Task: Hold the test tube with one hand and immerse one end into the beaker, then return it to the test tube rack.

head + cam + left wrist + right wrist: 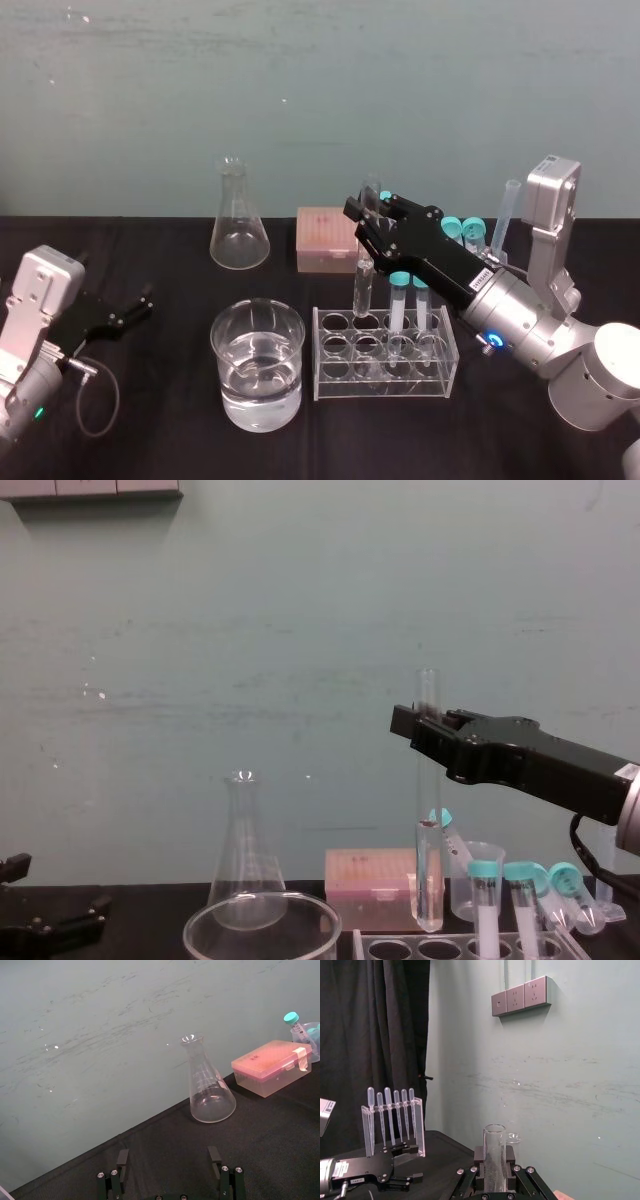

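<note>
Your right hand point(368, 216) pinched one test tube point(362, 285) over one rack point(385, 375), beside one beaker point(258, 330); left gripper point(138, 305) sat parked, fingers spread.

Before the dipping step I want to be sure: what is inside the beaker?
The beaker holds clear liquid up to about half its height, nothing else. Nothing covers its inside.

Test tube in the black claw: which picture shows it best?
The chest view: the test tube stands side-on, full length visible, open top to round bottom, the right gripper's jaws clamped near its top. The head view foreshortens it from above; the right wrist view catches its rim between the jaws.
</note>
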